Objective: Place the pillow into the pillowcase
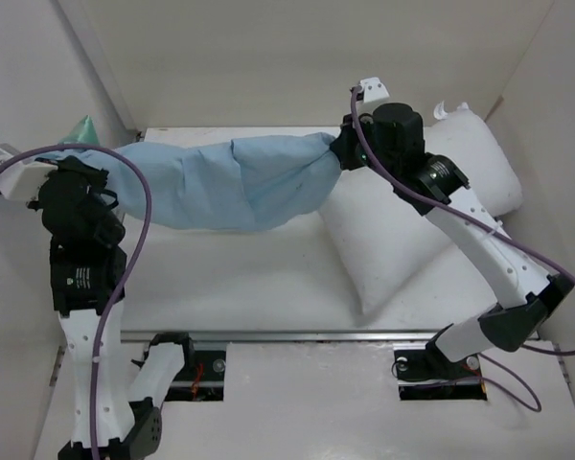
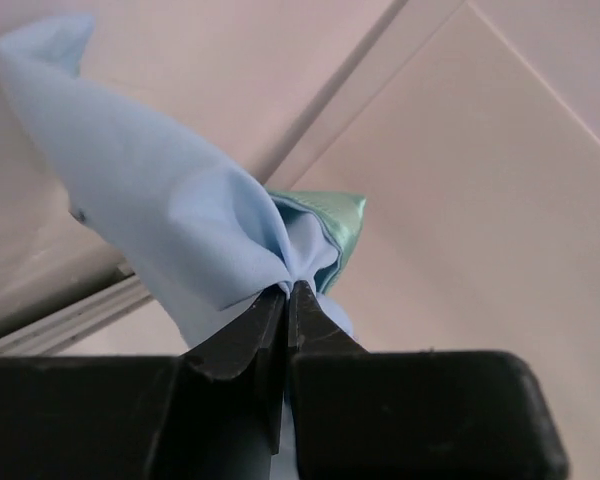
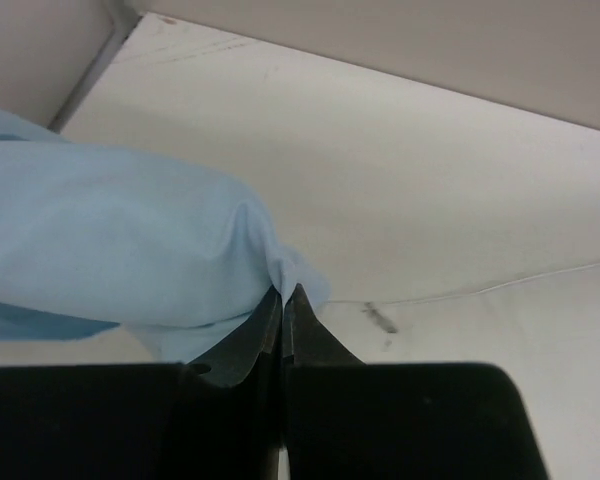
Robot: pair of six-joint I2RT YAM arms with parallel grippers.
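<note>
Pillowcase (image 1: pixel 230 182) pinched by left gripper (image 2: pixel 288 290) and right gripper (image 3: pixel 283 292) — pillow (image 1: pixel 402 240) visible only overhead.

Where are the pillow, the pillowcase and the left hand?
pillow (image 1: pixel 402 240), top view, its plump white middle.
pillowcase (image 1: pixel 230 182), top view, middle of its pale blue face.
left hand (image 2: pixel 288 292), left wrist view, between its fingertips pinching the pillowcase.
</note>
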